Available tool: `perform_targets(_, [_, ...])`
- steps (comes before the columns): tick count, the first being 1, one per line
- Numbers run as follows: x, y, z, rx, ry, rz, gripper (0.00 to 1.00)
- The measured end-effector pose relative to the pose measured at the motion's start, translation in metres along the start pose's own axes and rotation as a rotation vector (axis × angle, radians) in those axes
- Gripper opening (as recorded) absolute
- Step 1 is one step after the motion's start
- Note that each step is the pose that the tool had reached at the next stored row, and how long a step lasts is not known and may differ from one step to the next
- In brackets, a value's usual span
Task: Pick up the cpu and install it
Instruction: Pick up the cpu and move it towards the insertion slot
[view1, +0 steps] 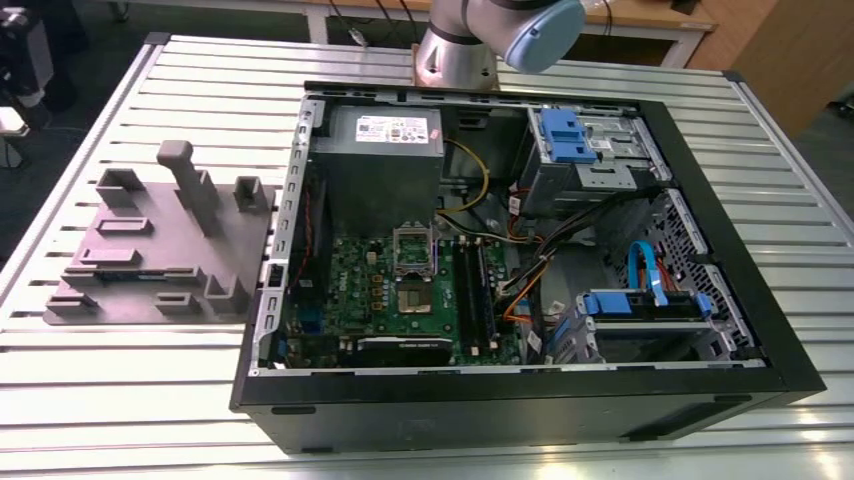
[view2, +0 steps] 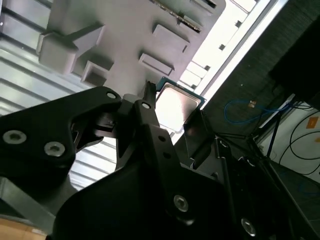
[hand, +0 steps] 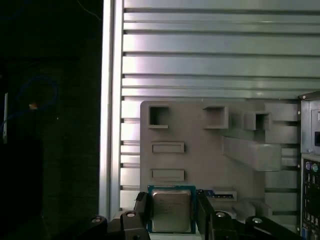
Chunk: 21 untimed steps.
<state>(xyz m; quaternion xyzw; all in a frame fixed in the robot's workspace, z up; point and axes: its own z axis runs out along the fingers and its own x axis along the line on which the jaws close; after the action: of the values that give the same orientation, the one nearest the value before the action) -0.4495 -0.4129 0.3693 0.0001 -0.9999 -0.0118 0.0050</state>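
The cpu (hand: 171, 211), a small square chip with a shiny metal top and green edge, sits between the two black fingers of my gripper (hand: 171, 215), which is shut on it. In both wrist views it hangs well above the grey holder block (hand: 200, 160) on the slatted table. The second wrist view shows the cpu (view2: 175, 105) clamped by its edges in the gripper (view2: 175, 109). In the exterior view the dark socket (view1: 414, 268) with its metal frame lies on the green motherboard inside the open computer case (view1: 747, 290).
The grey holder block (view1: 160, 240) with upright posts stands at the exterior view's left of the case. Inside the case are a grey power-supply box (view1: 380, 150), memory sticks (view1: 470, 290), cables and blue drive brackets (view1: 641, 305). The arm's base (view1: 461, 50) stands behind the case.
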Motion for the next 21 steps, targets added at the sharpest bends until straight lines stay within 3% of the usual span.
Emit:
perform_targets(2, [0.0001, 0.0002, -0.0081, 0.0001, 0.0002, 0.000, 0.47])
perform_targets(4, [-0.0007, 0.0001, -0.0086, -0.0002, -0.0002, 0.000, 0.47])
perform_targets(6, [-0.0067, 0.0002, -0.0086, 0.0000, 0.0001, 0.000, 0.47])
perform_targets(7, [-0.0114, 0.0002, -0.0083, 0.0000, 0.0001, 0.000, 0.47])
perform_targets(9, [-0.0294, 0.0002, -0.0068, -0.0001, -0.0001, 0.000, 0.47])
perform_targets(21, [-0.0841, 0.0002, 0.0003, 0.0000, 0.0000, 0.000, 0.47])
